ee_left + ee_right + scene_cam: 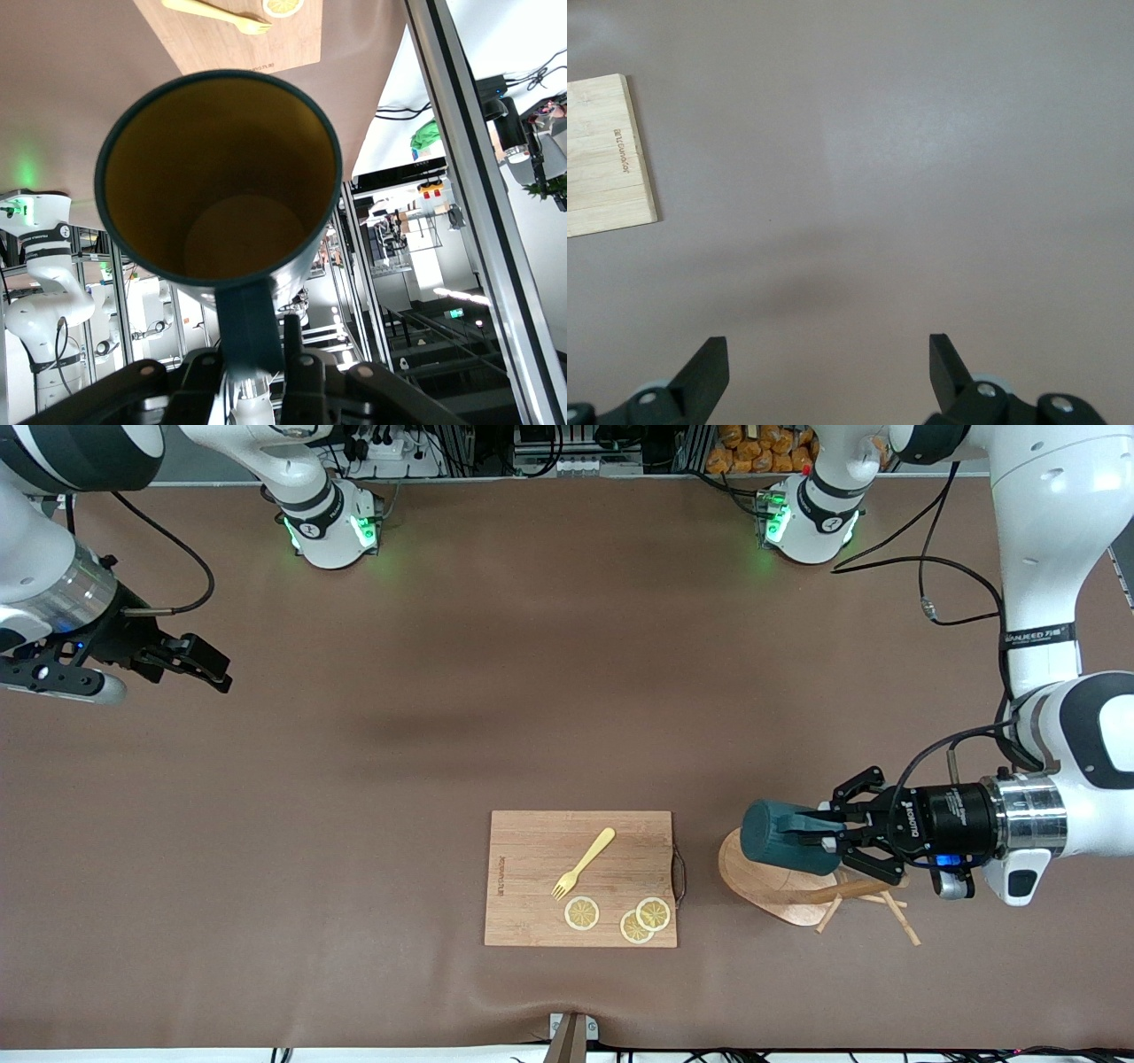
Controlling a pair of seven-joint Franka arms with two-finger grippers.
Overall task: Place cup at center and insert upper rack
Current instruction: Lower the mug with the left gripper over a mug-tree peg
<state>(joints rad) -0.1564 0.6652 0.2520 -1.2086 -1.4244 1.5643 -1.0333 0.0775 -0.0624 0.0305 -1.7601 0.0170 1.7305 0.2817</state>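
Observation:
The dark teal cup (784,837) is on its side in the air, held by its handle in my left gripper (822,830), which is shut on it. In the left wrist view the cup's mustard-yellow interior (221,177) faces the camera and the handle sits in that gripper (266,350). The cup is over the oval base of the wooden mug tree (766,881), which stands upright on the table. My right gripper (208,666) is open and empty over bare table at the right arm's end; the right wrist view (828,365) shows the same.
A rectangular wooden cutting board (532,841) lies at the middle of the table's near side; its corner shows in the right wrist view (602,159). On it are a yellow fork (585,861) and three lemon slices (582,912). Cables (939,607) trail beside the left arm.

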